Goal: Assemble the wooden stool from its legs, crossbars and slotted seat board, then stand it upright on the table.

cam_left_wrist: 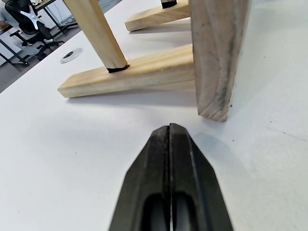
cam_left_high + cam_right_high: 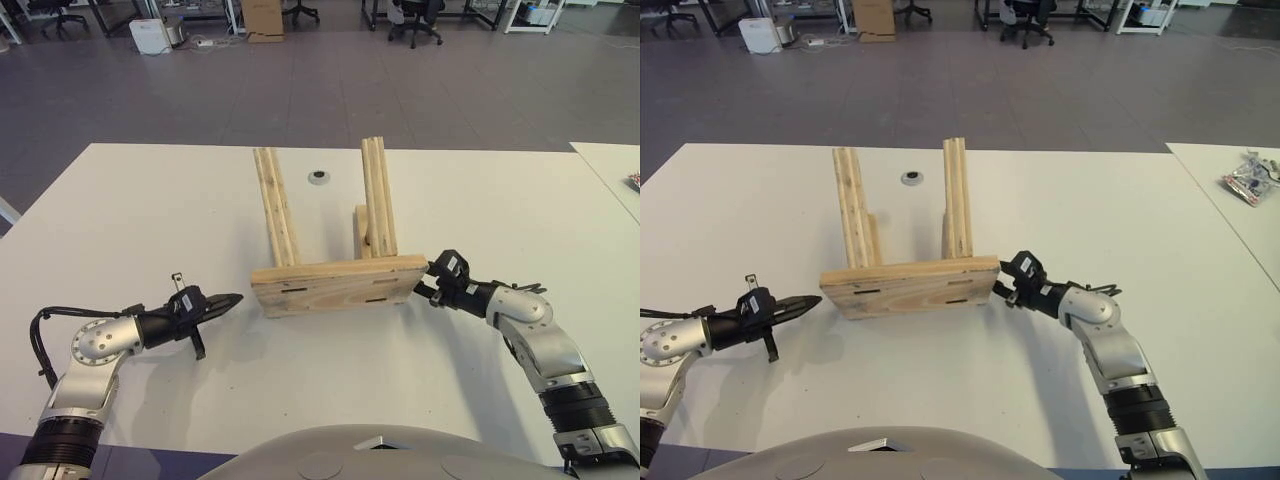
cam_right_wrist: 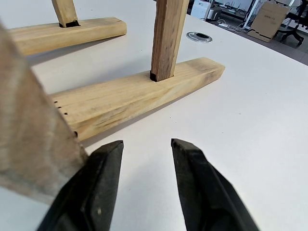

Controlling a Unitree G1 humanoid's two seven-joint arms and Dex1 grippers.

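Our left pincer (image 2: 236, 297) is pressed together. Its tip sits low over the white table (image 2: 140, 200), just beside the left end of the seat board (image 2: 340, 285). Our right pincer (image 2: 430, 281) is spread apart at the board's right end, with one finger (image 3: 96, 173) right next to the wood. The stool (image 2: 905, 287) lies on its side, with its legs (image 2: 275, 205) pointing away from us. Past it we see a small round ring (image 2: 318, 177) in the table. Farther off are a grey floor (image 2: 400, 90), a cardboard box (image 2: 263, 20) and black chairs (image 2: 415, 20).
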